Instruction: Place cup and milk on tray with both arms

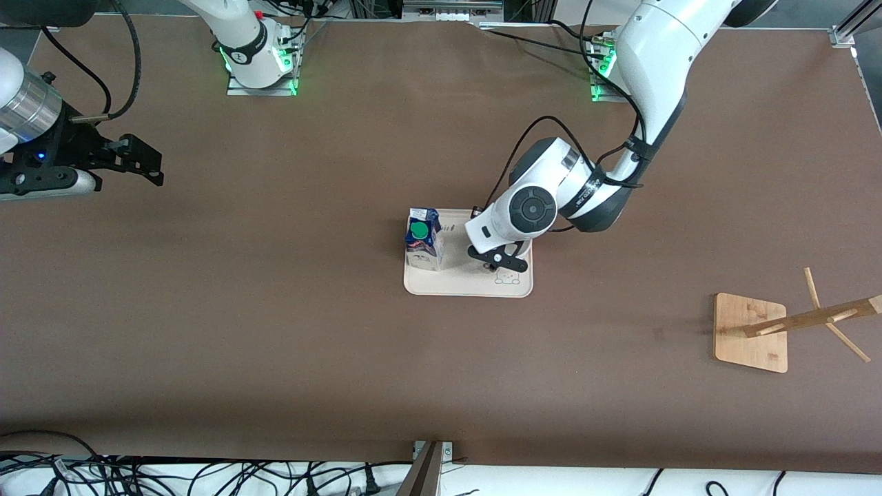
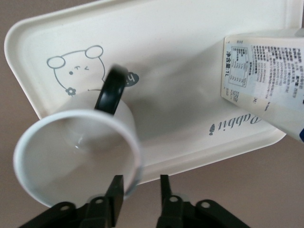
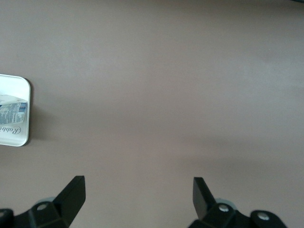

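Left wrist view tells the story here: the cup (image 2: 78,152) sits upright on the tray (image 2: 190,71), handle pointing toward the bunny drawing (image 2: 78,71), and the left tool (image 2: 141,190) has its fingers parted around the rim wall, one finger (image 2: 115,190) on the inside of the wall and the other standing clear of it. So it looks like a loosened grip, not a clamp. The cup looks set down already, which makes this the letting-go step, I think.

The bit that matters for the next move: the cup is right under the left tool, so the clean way out is straight up along the cup's own axis. Any sideways drift would drag the rim or tip it toward the milk (image 1: 422,239), which stands upright at the tray's end toward the right arm, apart from the cup.

Front view has the right tool (image 1: 141,164) hanging over bare tabletop (image 1: 275,344) well away from the tray, fingers spread wide, holding nothing, just waiting. A wooden rack (image 1: 754,331) sits off toward the left arm's end, out of the way.
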Tool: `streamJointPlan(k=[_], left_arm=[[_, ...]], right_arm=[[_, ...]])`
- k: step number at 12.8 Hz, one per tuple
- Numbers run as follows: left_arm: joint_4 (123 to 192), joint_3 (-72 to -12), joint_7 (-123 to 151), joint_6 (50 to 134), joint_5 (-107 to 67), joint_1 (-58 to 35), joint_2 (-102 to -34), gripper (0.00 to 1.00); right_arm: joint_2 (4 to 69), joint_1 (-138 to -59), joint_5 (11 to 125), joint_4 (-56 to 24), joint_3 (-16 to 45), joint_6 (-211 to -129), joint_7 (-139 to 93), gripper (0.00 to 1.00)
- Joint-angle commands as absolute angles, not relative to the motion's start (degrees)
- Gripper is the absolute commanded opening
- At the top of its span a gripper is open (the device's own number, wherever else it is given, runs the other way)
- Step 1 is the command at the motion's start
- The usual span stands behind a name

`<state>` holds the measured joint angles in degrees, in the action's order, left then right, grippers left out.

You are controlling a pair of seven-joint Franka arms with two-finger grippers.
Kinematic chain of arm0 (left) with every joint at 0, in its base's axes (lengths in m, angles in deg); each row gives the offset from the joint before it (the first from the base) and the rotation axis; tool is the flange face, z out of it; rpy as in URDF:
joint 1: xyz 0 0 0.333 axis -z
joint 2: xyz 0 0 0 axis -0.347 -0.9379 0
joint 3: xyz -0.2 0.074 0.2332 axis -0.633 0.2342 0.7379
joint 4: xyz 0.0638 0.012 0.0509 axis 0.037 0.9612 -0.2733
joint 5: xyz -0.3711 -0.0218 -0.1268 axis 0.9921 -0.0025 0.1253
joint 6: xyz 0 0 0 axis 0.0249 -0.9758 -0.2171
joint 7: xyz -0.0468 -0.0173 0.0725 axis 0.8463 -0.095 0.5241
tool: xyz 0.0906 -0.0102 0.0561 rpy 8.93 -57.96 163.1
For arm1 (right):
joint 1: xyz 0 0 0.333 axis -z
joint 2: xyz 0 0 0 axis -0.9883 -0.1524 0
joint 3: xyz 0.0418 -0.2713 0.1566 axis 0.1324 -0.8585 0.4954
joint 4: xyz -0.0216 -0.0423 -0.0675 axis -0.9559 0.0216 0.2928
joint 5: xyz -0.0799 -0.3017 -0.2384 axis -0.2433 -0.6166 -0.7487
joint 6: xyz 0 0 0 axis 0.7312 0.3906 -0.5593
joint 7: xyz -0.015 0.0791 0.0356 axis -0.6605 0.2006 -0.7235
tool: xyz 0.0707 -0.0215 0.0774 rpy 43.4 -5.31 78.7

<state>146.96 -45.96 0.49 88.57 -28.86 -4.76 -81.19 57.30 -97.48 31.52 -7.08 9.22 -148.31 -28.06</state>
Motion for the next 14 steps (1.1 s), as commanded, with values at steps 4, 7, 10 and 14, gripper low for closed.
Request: streamJointPlan(k=[4,7,10,14], left_arm=[[143.63,-43.76,1.07,88.72,-28.81,-5.62,-77.97,1.00],[143.80,-43.23,0.98,87.50,-28.81,-8.95,-72.44,1.00],[142.41,-42.87,0.98,79.78,-29.60,-13.25,-67.51,1.00],[137.03,-38.52,1.33,76.32,-29.42,-19.78,-62.51,1.00]], right_arm=[[57.31,-97.23,31.31,-6.37,9.33,-147.45,-28.10,1.00],[57.31,-97.23,31.31,-6.37,9.33,-147.45,-28.10,1.00],[57.23,-97.23,31.31,-6.37,9.33,-147.54,-28.10,1.00],[57.14,-96.97,30.96,-6.20,9.33,-148.07,-28.10,1.00]])
